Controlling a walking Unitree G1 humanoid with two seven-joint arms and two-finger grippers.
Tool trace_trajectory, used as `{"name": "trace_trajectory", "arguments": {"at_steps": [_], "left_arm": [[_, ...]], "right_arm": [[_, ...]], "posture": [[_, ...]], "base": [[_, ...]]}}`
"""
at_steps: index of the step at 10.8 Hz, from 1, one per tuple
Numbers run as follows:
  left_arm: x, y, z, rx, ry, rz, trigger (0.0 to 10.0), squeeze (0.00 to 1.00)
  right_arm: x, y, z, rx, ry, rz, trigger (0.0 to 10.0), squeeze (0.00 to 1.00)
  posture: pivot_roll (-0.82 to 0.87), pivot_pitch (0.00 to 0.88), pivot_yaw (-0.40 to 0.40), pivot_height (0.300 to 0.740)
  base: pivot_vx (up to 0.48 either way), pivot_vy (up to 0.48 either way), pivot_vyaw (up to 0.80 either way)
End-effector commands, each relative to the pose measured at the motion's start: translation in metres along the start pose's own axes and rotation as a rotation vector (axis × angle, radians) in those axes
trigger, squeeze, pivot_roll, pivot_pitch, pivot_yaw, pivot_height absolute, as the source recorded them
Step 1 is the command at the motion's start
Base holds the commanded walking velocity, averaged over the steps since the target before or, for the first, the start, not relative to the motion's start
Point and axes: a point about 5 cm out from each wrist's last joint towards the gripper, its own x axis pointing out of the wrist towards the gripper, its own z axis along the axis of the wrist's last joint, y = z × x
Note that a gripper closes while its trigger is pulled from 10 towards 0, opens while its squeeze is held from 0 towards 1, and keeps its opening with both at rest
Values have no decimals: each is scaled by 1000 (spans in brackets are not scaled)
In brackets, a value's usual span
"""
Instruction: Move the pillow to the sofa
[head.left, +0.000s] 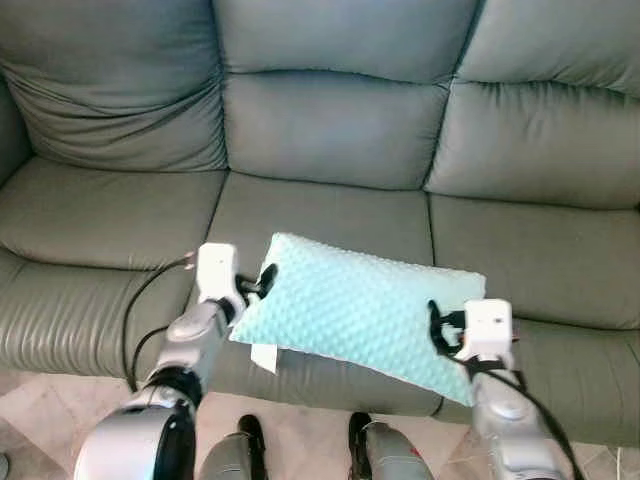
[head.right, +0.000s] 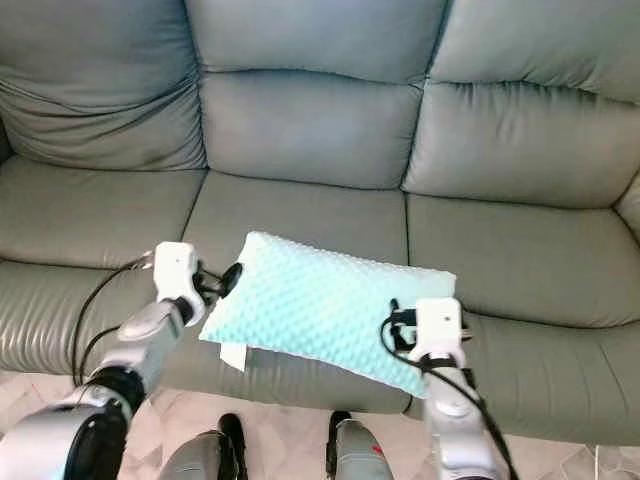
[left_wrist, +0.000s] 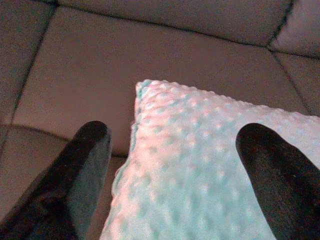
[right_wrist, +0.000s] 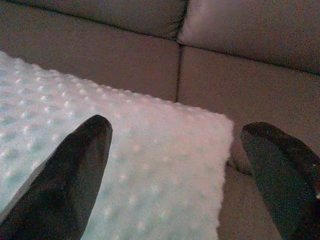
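Grey sofa (head.left: 330, 215) seat bears the mint pillow (head.left: 365, 312).

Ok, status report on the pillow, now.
Left hand and right hand both open, one at each end of the pillow. Pillow at the front edge of the sofa middle seat. Nothing in the way.

Mint pillow (head.left: 365, 311) showing soft, dimpled, matt plush cloth, grey-green sofa (head.left: 330, 130) looking like smooth leather with a faint sheen, left gripper (left_wrist: 175, 165) fingers (left_wrist: 87, 165) appearing matt black plastic, arms gleaming silver at the lower frame.
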Motion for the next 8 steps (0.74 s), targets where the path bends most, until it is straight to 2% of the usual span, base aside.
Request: {"name": "trace_trajectory", "arguments": {"at_steps": [1, 2, 3, 4, 5, 6, 7, 8], "left_arm": [[-5, 5, -6, -14, 12, 12, 10000, 1000], [-6, 6, -8, -12, 14, 10, 10000, 1000], [-8, 9, -12, -2, 33, 18, 10000, 1000], [-8, 9, -11, -11, 31, 17, 10000, 1000], [-7, 7, -10, -4, 28, 6, 10000, 0], [-6, 4, -8, -5, 22, -17, 10000, 0], [-6, -1, -8, -13, 20, -63, 10000, 0], [-9, -4, -10, -18, 15, -105, 10000, 0]], "right_arm": [[-5, -4, -8, 5, 39, -13, 10000, 1000], [-5, -8, -11, -5, 58, -33, 10000, 1000], [-2, -15, -17, -68, 114, -84, 10000, 1000], [1, -19, -21, -91, 164, -106, 10000, 1000], [5, -25, -31, -107, 254, -129, 10000, 1000], [8, -33, -35, -112, 306, -157, 10000, 1000], [13, -42, -36, -116, 337, -186, 10000, 682], [16, -50, -36, -126, 358, -229, 10000, 592]], "posture": [[-206, 233, 10, 740], [-202, 217, 13, 740], [-198, 202, 17, 740], [-194, 190, 21, 740], [-184, 182, 25, 740], [-175, 177, 27, 740], [-155, 179, 27, 740], [-137, 185, 26, 740]], "base": [[0, 0, 0], [0, 0, 0], [0, 0, 0], [0, 0, 0], [0, 0, 0], [0, 0, 0], [0, 0, 0], [0, 0, 0]]}}
